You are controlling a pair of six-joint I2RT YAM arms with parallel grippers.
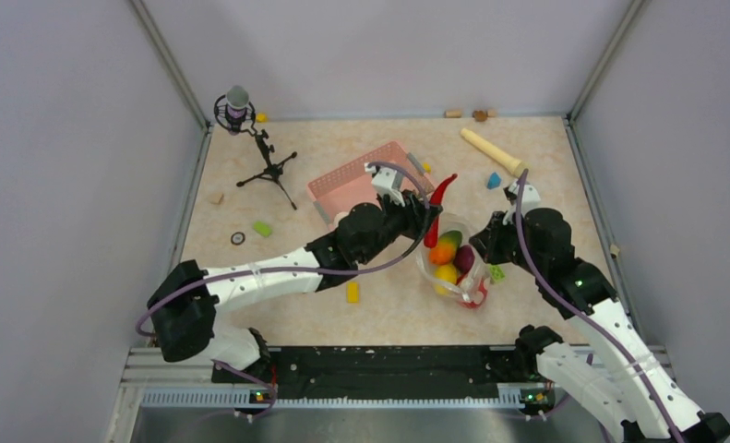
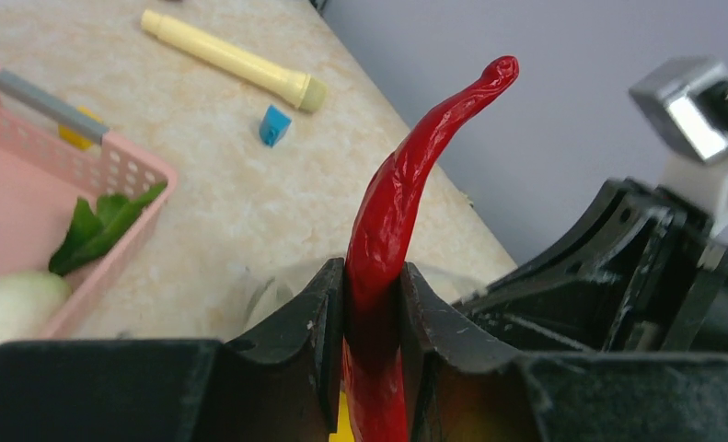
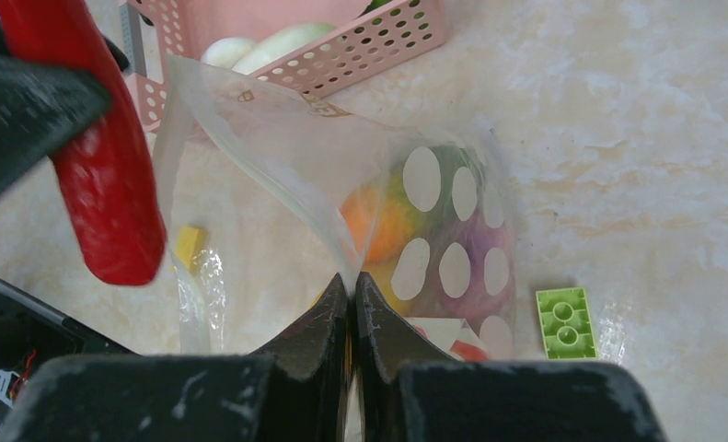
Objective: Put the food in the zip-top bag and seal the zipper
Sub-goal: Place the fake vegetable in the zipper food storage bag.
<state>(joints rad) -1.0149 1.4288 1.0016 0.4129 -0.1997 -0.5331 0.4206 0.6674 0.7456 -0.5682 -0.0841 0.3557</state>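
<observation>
My left gripper (image 1: 427,214) is shut on the red chili (image 1: 439,205), held upright over the mouth of the clear dotted zip-top bag (image 1: 453,263). The chili also shows in the left wrist view (image 2: 406,184) between the jaws and in the right wrist view (image 3: 102,175). My right gripper (image 1: 490,242) is shut on the bag's mouth edge (image 3: 351,267) and holds it up and open. Inside the bag lie an orange-green mango (image 3: 387,216), a purple onion (image 3: 475,267), a yellow mango (image 1: 446,274) and red and white pieces (image 3: 452,341).
The pink basket (image 1: 356,180) lies behind the bag with white pieces (image 3: 268,41) in it. A green block (image 3: 564,322) lies right of the bag, a yellow block (image 1: 352,292) left of it. A cream rolling pin (image 1: 493,149), a blue block (image 1: 494,181) and a microphone tripod (image 1: 264,157) stand farther back.
</observation>
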